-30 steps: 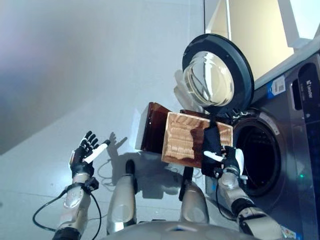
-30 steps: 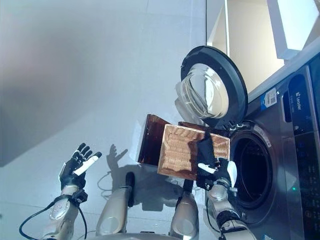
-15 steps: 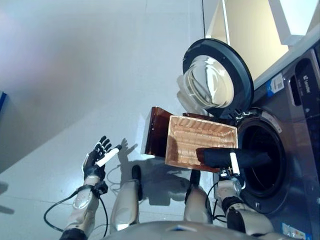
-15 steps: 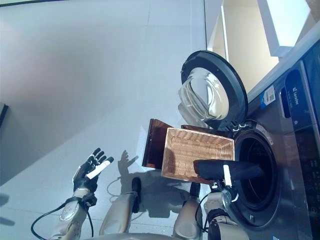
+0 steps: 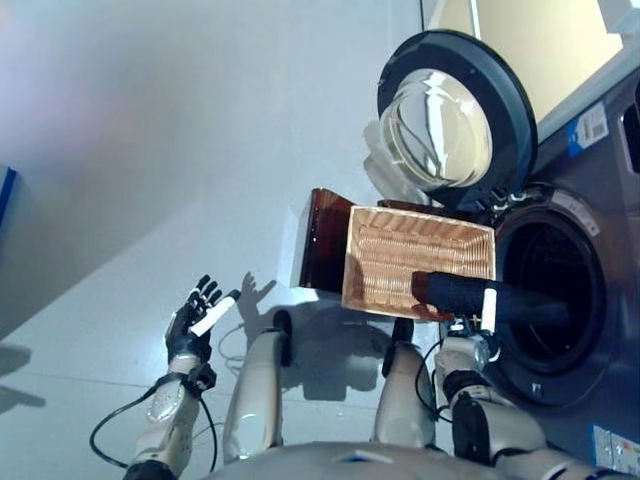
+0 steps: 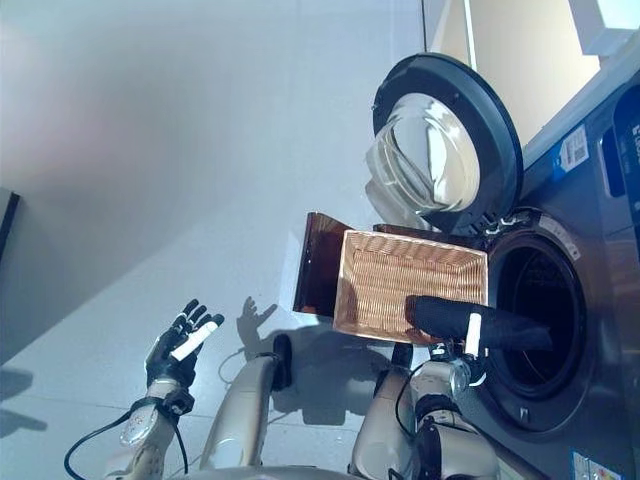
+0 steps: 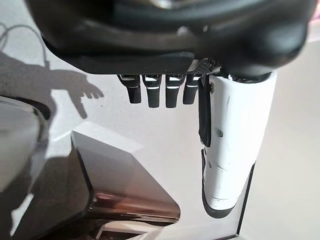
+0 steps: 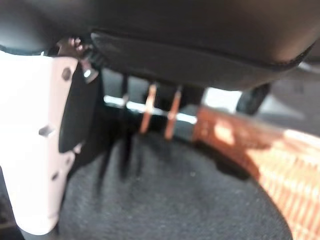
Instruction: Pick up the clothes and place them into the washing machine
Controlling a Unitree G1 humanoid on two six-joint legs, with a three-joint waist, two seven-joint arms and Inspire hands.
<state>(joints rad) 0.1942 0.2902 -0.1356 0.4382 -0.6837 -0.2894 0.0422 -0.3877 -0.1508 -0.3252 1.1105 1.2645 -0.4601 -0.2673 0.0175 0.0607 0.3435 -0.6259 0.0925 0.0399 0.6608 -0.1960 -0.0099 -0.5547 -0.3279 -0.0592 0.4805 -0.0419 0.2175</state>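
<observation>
Right robot hand (image 6: 462, 352) apparently pinching dark cloth (image 6: 470, 322) across drum rim (image 6: 545, 330); left robot hand (image 5: 192, 322) spread.

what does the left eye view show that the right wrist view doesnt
Of the two, only the left eye view shows the washing machine, its open round door, the brown stand and the open, empty left hand over the floor.

Only the right wrist view shows, from close, the right hand with its fingers curled onto the black cloth.

Both show the woven basket and the black cloth, which in the left eye view stretches from the basket toward the drum opening.
</observation>
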